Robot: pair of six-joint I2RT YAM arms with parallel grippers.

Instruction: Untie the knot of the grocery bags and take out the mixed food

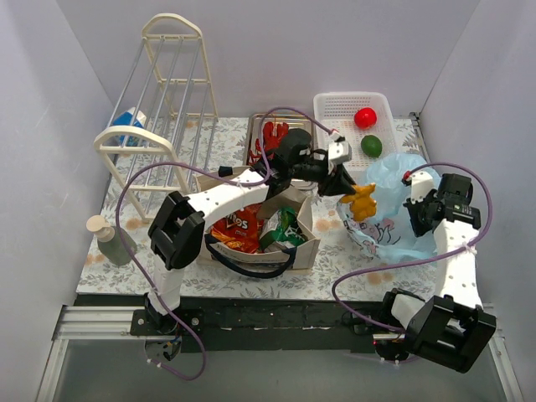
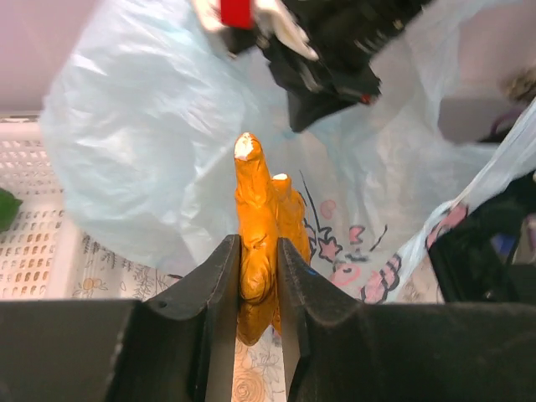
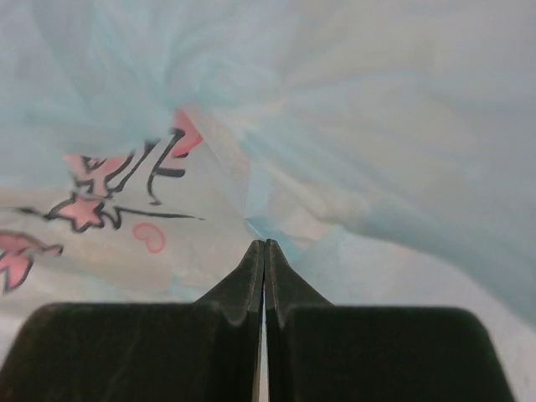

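Note:
My left gripper (image 1: 350, 186) is shut on a lumpy orange-yellow toy food piece (image 1: 363, 203) and holds it over the open light-blue plastic bag (image 1: 394, 219). The left wrist view shows the fingers (image 2: 219, 285) clamped on the piece (image 2: 255, 209). My right gripper (image 1: 416, 206) is shut on a fold of the bag's film (image 3: 276, 219). The beige tote (image 1: 303, 251) holds the Doritos bag (image 1: 238, 226) and the green snack bag (image 1: 286, 228). The red apple (image 1: 365, 117) and the green fruit (image 1: 371, 146) lie in the white basket (image 1: 335, 107). The red lobster (image 1: 273, 134) lies in a metal tray.
A cream wire rack (image 1: 163, 126) lies at the back left with the blue-and-white carton (image 1: 128, 121) behind it. A grey-green bottle (image 1: 107, 239) stands at the left edge. The right arm (image 2: 327, 50) shows above the bag in the left wrist view.

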